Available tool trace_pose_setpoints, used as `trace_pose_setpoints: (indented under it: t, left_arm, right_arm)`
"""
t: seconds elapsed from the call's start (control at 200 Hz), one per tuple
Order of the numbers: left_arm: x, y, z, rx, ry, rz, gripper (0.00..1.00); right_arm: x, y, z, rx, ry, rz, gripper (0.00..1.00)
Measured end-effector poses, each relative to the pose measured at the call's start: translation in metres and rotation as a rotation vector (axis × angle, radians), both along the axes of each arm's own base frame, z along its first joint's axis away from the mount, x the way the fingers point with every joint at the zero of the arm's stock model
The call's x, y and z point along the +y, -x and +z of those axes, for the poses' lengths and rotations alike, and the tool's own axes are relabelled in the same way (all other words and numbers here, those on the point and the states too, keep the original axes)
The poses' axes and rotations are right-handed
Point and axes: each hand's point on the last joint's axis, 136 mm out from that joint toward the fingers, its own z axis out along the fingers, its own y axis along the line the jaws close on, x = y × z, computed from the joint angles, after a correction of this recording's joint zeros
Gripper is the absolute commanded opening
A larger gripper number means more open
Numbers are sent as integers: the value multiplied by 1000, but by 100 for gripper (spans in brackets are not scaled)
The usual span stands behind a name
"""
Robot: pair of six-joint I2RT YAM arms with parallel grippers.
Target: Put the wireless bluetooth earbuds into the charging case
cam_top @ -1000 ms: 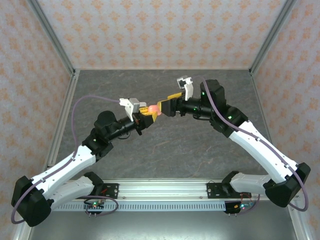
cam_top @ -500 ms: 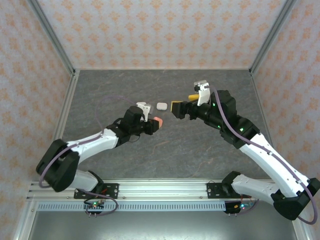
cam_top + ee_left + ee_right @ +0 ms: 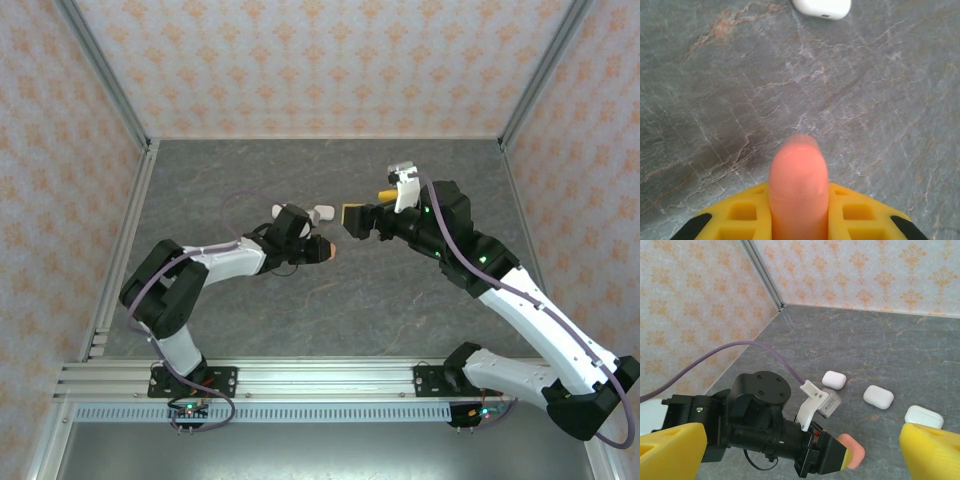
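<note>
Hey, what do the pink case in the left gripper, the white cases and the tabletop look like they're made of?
Pink case: probably smooth, matte plastic, going by its even salmon colour and soft sheen.
White cases: likely glossy hard plastic, going by the rounded shells and bright highlights.
Tabletop: grey with stone-like veins, perhaps real stone, perhaps a printed laminate or mat. The look leaves it open.

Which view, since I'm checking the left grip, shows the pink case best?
Left wrist: the pink case sits large and centred, clamped in the left gripper. Right wrist shows its rounded end poking out; top external shows a small pink spot.
</note>
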Motion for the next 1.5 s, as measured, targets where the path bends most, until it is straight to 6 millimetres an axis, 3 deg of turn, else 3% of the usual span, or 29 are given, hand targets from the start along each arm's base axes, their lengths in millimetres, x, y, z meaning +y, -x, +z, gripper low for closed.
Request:
trace_pose_setpoints:
  t: [0.19, 0.335, 0.641, 0.761, 0.891, 1.046, 1.246, 1.396, 1.501]
  left_arm:
    - [7, -2, -22, 60, -17, 37, 27]
    - [10, -5, -22, 68, -7, 57, 45]
    - [26, -8, -25, 76, -43, 96, 57]
    - [43, -6, -9, 32, -75, 125, 62]
    - [62, -12, 40, -106, -89, 165, 70]
    - [96, -17, 103, -297, -134, 248, 76]
    - [167, -12, 154, -490, -285, 436, 80]
    - [219, 3, 162, -598, -451, 574, 92]
    - [240, 9, 148, -639, -588, 599, 97]
  right_arm:
    - [-3, 2, -3, 4, 15, -5, 99]
    - [-5, 2, -3, 2, 24, -8, 99]
    - [-16, -3, -14, 10, 82, -69, 99]
    - [-30, -9, -21, 11, 135, -141, 99]
    - [-54, -18, -28, -12, 168, -263, 99]
    - [-98, -33, -65, -7, 249, -459, 99]
    - [-170, -52, -128, 21, 385, -737, 99]
    - [-221, -62, -175, 35, 455, -896, 99]
    - [-234, -68, -209, 39, 498, -916, 99]
